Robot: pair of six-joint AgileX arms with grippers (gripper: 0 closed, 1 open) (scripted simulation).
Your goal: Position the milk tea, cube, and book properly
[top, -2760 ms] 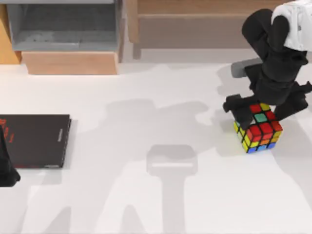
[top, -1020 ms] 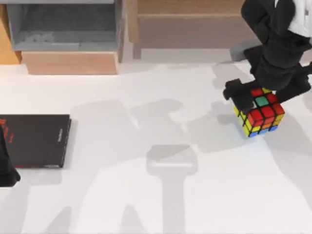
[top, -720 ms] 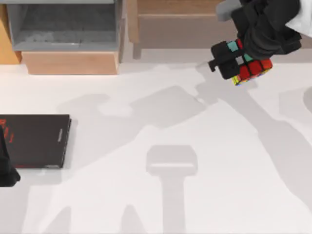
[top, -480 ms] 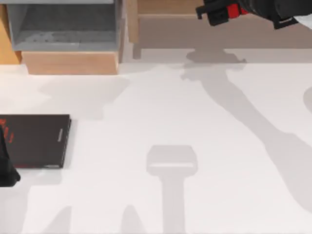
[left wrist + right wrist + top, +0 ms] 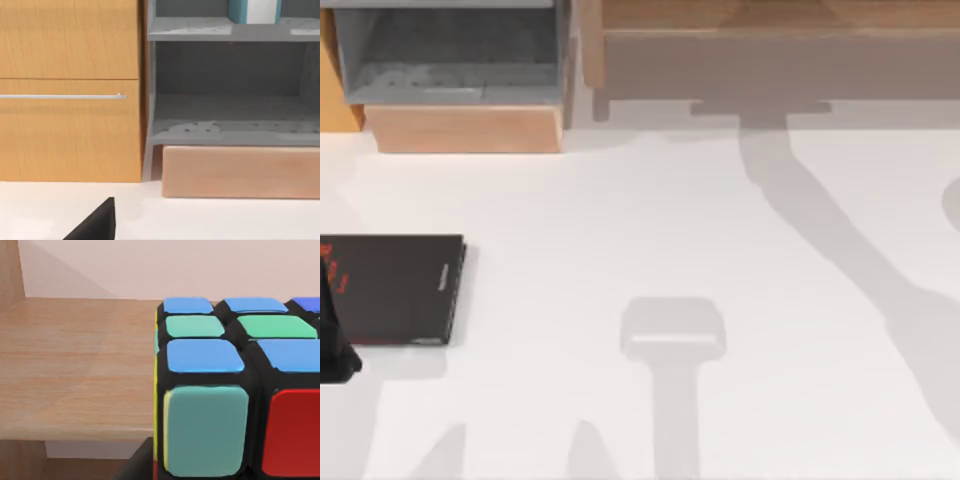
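The cube (image 5: 235,390) sits very close in the right wrist view, with blue, teal, green and red stickers in a black frame. It is held over a light wooden shelf board (image 5: 75,370). A black finger (image 5: 136,466) of my right gripper shows just under it. The milk tea, a teal and white carton, stands on the upper grey shelf in the left wrist view. My left arm (image 5: 332,340) is parked at the table's left edge.
A thin black book with red marks (image 5: 392,288) lies flat at the table's left. At the back left stands a grey open shelf unit (image 5: 450,60) beside a wooden drawer cabinet (image 5: 70,90). A long wooden shelf (image 5: 770,50) runs along the back right.
My right gripper lifted the cube off the table's right side, carried it to the back over the wooden shelf and passed out of the top view. The left arm stayed still.
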